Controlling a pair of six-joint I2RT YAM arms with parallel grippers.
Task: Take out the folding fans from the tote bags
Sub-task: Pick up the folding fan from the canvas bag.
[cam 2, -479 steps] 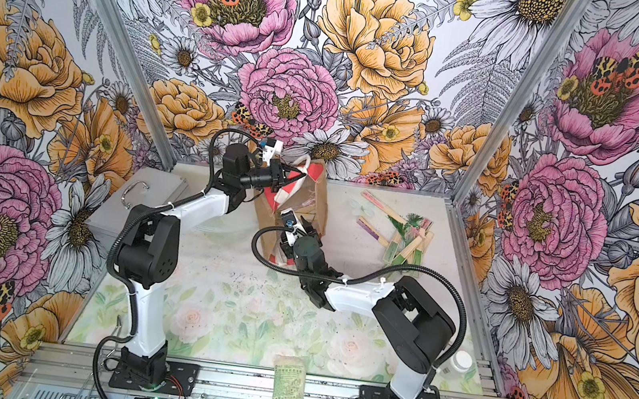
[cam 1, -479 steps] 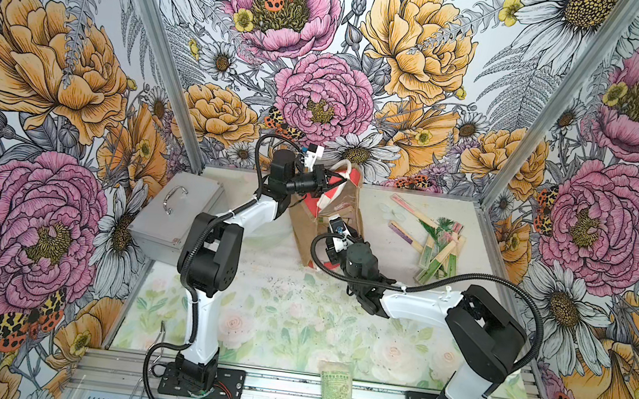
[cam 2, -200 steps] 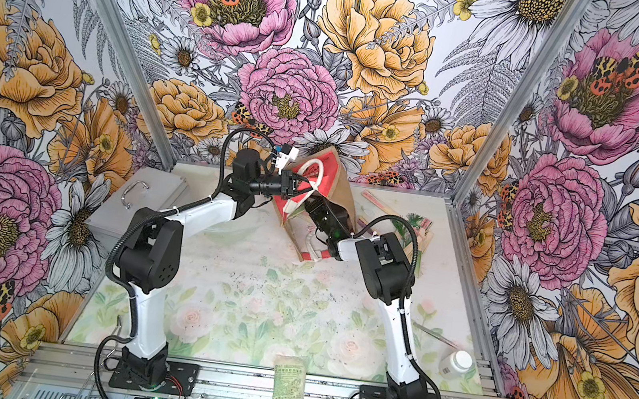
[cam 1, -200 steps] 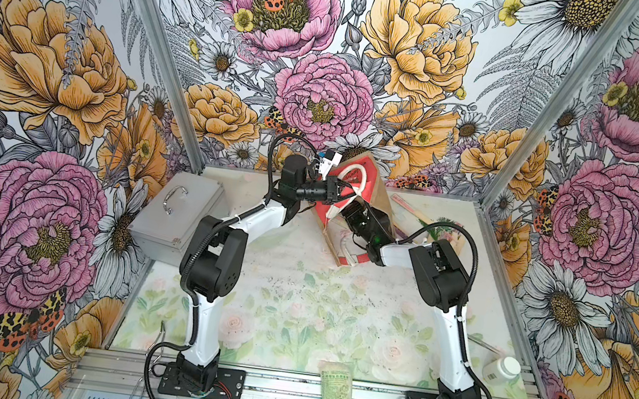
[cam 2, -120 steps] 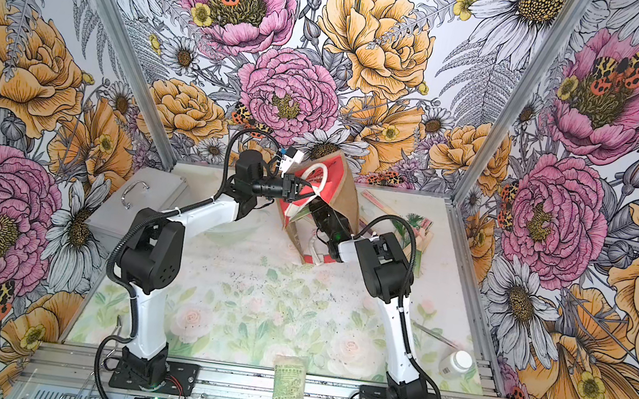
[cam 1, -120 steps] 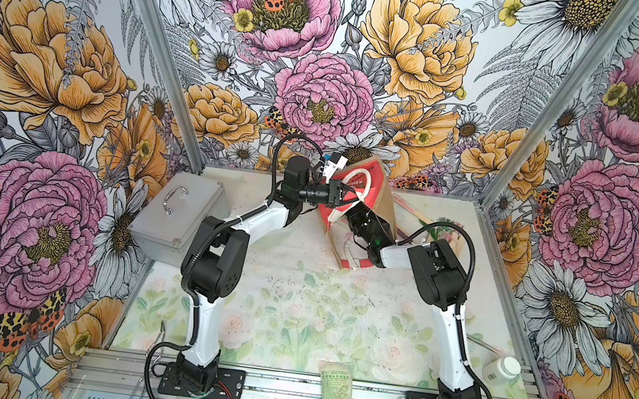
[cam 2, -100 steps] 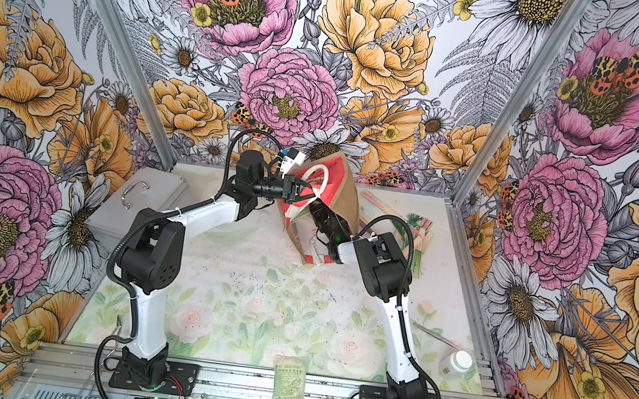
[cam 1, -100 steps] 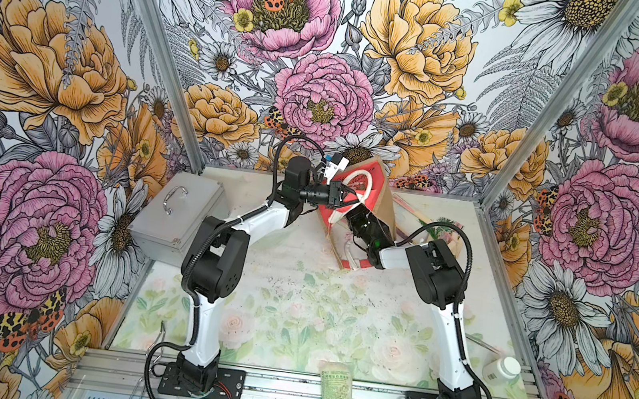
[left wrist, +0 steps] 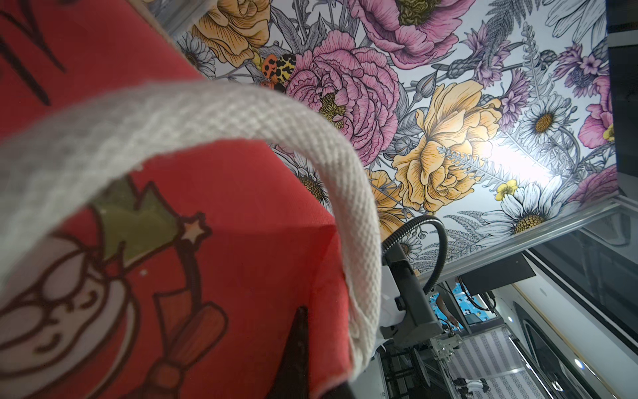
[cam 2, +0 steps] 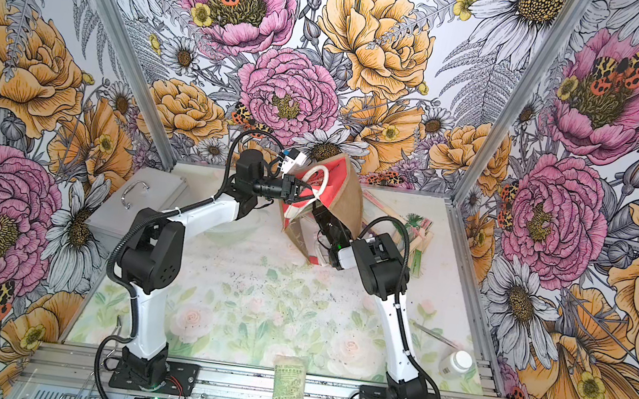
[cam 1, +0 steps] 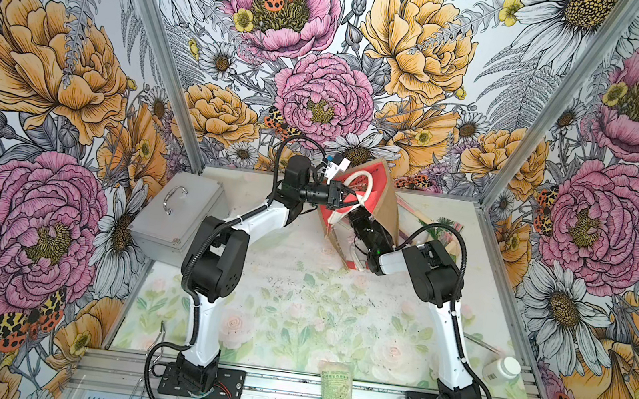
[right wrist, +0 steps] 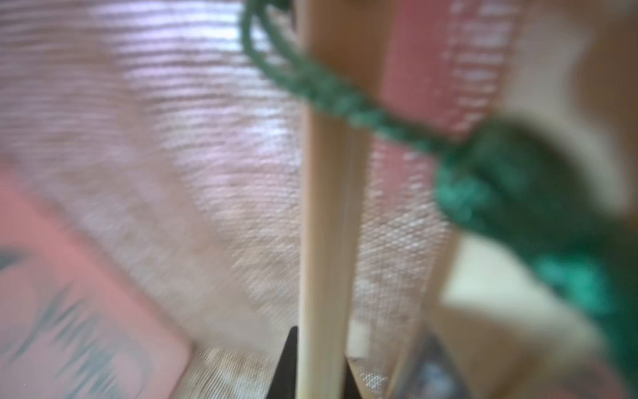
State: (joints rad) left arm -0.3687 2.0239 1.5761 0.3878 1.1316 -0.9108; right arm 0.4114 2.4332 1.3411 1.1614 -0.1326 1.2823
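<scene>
Folding fans (cam 2: pixel 418 235) are mostly out already, as far as I can tell: there's a loose pile of them on the far right of the table (cam 1: pixel 295 310), just behind the right arm's elbow, pale sticks with green and pinkish cloth. The tote bag (cam 1: pixel 386 205) isn't sitting flat. It's tipped up on one edge near the back of the table with its mouth facing toward the front, and the left gripper (cam 1: pixel 344 202) is clamped on it right by the white handle (left wrist: pixel 241 114). I can't tell if it's pinching the strap itself or the rim. The right gripper (right wrist: pixel 319 376) is reaching into the bag's mouth, and in its wrist view a wooden fan (right wrist: pixel 324 224) runs straight between the jaw tips, which look pinched against both sides of it, with a green tassel (right wrist: pixel 518 179) dangling off to one side. So my read: at least one fan is left, it's gripped but not pulled clear yet. Whether more are hiding deeper in there, no idea, since the inside is blurry and mostly blocked.
</scene>
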